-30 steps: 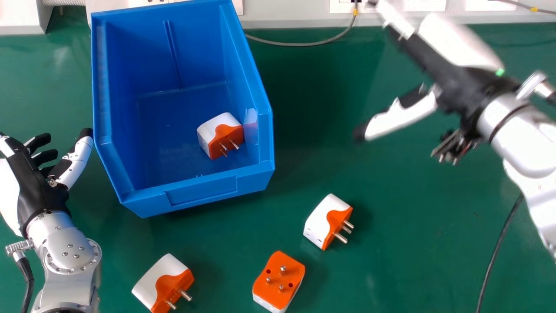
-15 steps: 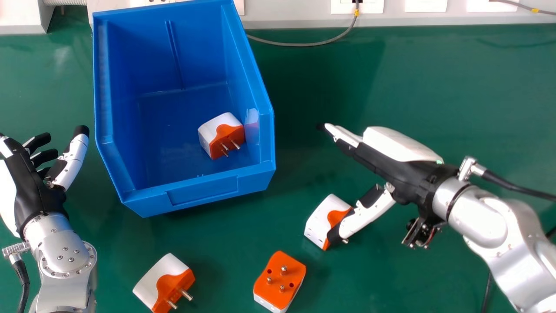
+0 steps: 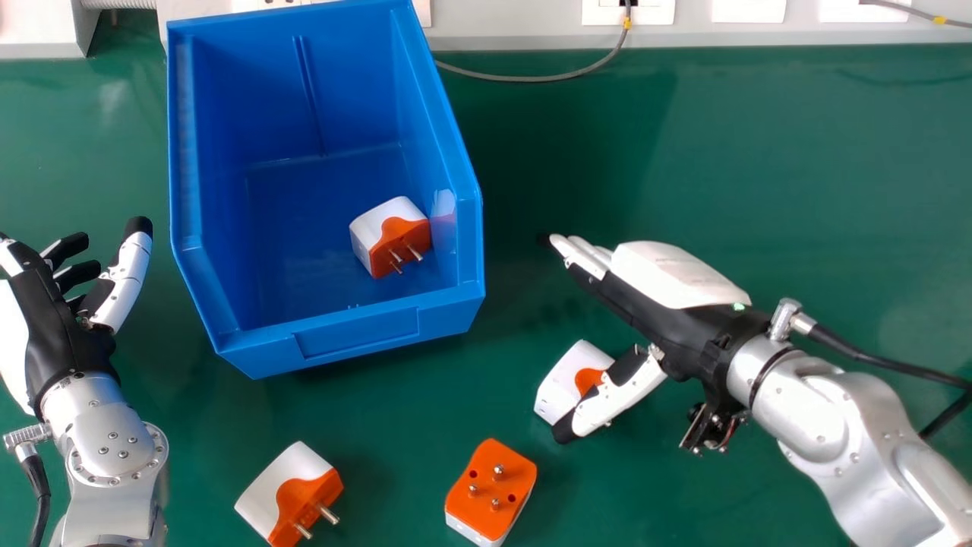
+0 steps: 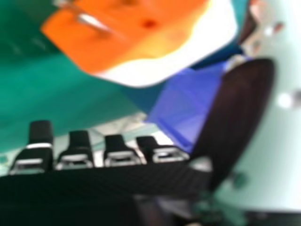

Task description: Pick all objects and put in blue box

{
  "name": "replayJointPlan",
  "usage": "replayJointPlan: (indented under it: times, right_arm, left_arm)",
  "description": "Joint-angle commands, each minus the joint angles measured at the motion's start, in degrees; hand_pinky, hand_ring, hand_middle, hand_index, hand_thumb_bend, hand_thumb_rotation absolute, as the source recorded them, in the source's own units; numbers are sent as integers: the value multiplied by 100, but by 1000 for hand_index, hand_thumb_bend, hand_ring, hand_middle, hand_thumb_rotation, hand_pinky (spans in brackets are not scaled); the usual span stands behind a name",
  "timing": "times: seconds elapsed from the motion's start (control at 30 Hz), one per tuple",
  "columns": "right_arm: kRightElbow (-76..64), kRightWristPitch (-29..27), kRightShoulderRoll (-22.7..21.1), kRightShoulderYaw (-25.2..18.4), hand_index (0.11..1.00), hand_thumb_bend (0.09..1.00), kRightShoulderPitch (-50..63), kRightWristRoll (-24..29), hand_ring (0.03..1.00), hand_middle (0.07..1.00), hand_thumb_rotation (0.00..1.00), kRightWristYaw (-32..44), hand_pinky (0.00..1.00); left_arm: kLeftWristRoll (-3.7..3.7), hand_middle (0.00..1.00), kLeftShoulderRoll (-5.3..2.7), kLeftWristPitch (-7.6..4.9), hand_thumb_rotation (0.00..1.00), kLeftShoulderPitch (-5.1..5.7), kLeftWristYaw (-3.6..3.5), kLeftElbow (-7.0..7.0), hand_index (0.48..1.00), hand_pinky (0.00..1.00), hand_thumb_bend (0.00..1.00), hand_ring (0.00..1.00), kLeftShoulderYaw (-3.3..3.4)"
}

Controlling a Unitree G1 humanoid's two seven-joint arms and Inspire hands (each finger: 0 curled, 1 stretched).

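Observation:
In the head view my right hand (image 3: 668, 327) is open above the table, its thumb over one orange-and-white plug adapter (image 3: 562, 387) and partly hiding it. The right hand view shows my right hand (image 4: 99, 150) with straight fingers and that adapter (image 4: 141, 37) close by. Another adapter (image 3: 490, 490) lies pins up near the front edge, and one more (image 3: 285, 494) rests farther left. Inside the blue box (image 3: 357, 334) sits an adapter (image 3: 383, 237) by the right wall. My left hand (image 3: 61, 327) stays open, left of the box.
A grey cable (image 3: 531, 78) runs along the back of the green table (image 3: 744, 152), below white wall sockets (image 3: 748, 9). The box's tall walls stand between my two hands.
My right hand has come down and toward the front left from the back right, bringing its thumb over the adapter. The left hand's thumb has shifted slightly; the adapters lie as before.

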Motion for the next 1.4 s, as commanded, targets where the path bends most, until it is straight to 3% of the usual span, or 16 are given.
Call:
replayJointPlan:
  times: [0.0,0.1,0.3,0.53,0.7,0.8,0.83,0.9,1.1,1.37]
  right_arm:
    - [160,-158,65,41,998,988,-88,-113,968,998,394,-343,880]
    - [604,-444,112,167,994,986,-174,-260,963,995,393,-740,875]
    - [1293,-907,149,288,976,964,-387,-491,940,978,365,-1496,847]
    - [1792,-982,185,489,908,931,-516,-984,870,925,228,-2484,782]
    - [1970,-929,186,601,847,904,-590,-1077,803,874,145,-2663,710]
    - [2085,-1138,157,612,750,814,-651,-972,692,784,59,-2742,572]
    - [2130,-1232,150,605,731,746,-671,-929,655,756,47,-2789,528]
    - [2207,-1360,147,597,731,746,-704,-884,655,756,47,-2861,528]
    - [2440,-1702,206,535,624,595,-757,-720,525,615,19,-3086,394]
    - [2627,-1908,235,552,589,558,-821,-711,495,586,12,-3276,362]
  left_arm:
    - [-11,799,45,50,466,14,-62,15,867,604,652,737,11]
    - [-9,800,51,47,468,25,-77,11,868,605,652,738,13]
    - [49,803,60,89,472,41,-5,-36,871,605,654,740,-19]
    - [62,803,76,93,473,63,-8,-72,873,602,653,739,-32]
    - [37,803,88,91,473,72,-42,-80,873,603,651,739,-15]
    - [45,805,96,88,473,70,-36,-80,874,603,647,740,-18]
    - [44,805,95,88,473,72,-37,-88,874,602,647,740,-17]
    - [44,805,95,86,473,78,-39,-99,874,602,647,740,-17]
    - [30,807,100,46,471,58,-41,-29,874,602,645,742,-3]
    - [13,808,108,61,471,72,-67,-68,875,601,645,743,9]
